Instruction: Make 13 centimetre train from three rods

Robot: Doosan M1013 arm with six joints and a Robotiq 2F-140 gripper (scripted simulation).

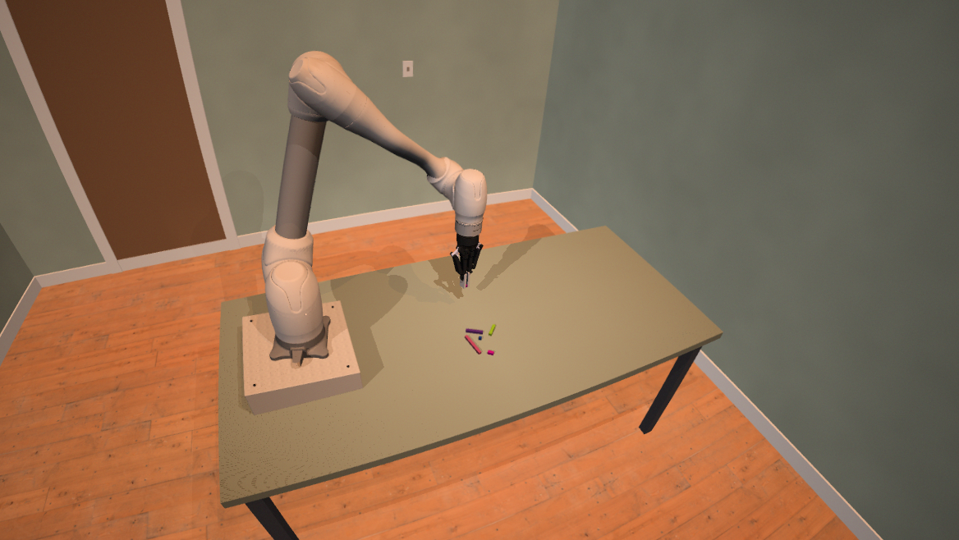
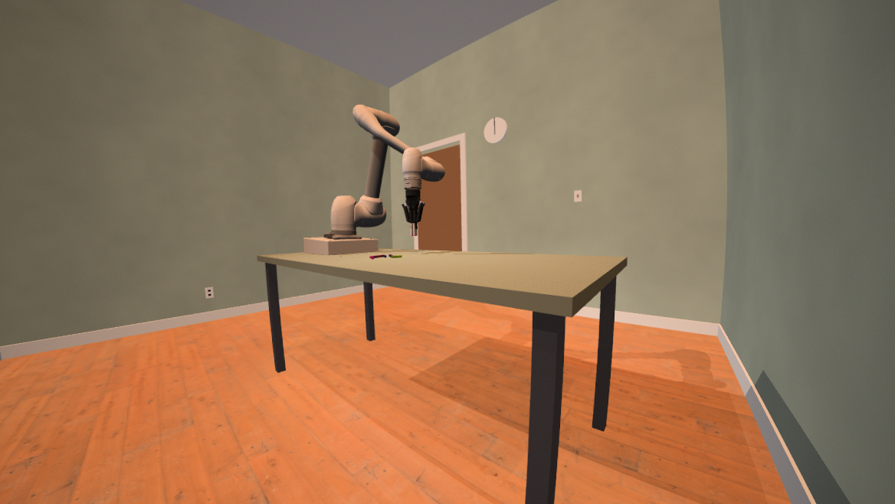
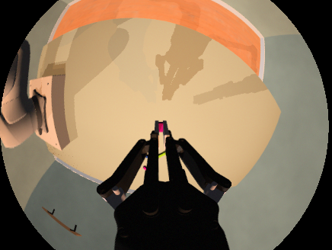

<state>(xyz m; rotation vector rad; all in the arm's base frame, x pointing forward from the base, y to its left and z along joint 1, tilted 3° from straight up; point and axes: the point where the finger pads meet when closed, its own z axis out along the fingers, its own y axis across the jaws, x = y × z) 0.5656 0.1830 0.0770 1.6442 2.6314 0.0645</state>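
My gripper [image 1: 464, 280] hangs above the table, farther back than the rod cluster, fingers pointing down. It is shut on a small magenta rod [image 3: 161, 127], whose end shows between the fingertips in the wrist view. The gripper also shows in the exterior view [image 2: 412, 226], well above the table top. On the table lie a purple rod [image 1: 474, 330], a lime rod [image 1: 492, 329], a longer reddish-pink rod [image 1: 473, 344], a tiny blue rod [image 1: 479, 337] and a second short magenta rod [image 1: 490, 352]. They lie apart at different angles. In the wrist view my fingers hide most of them.
The arm's base block [image 1: 298, 365] stands at the table's left end. The table edges run far from the rods on the near side and the right side.
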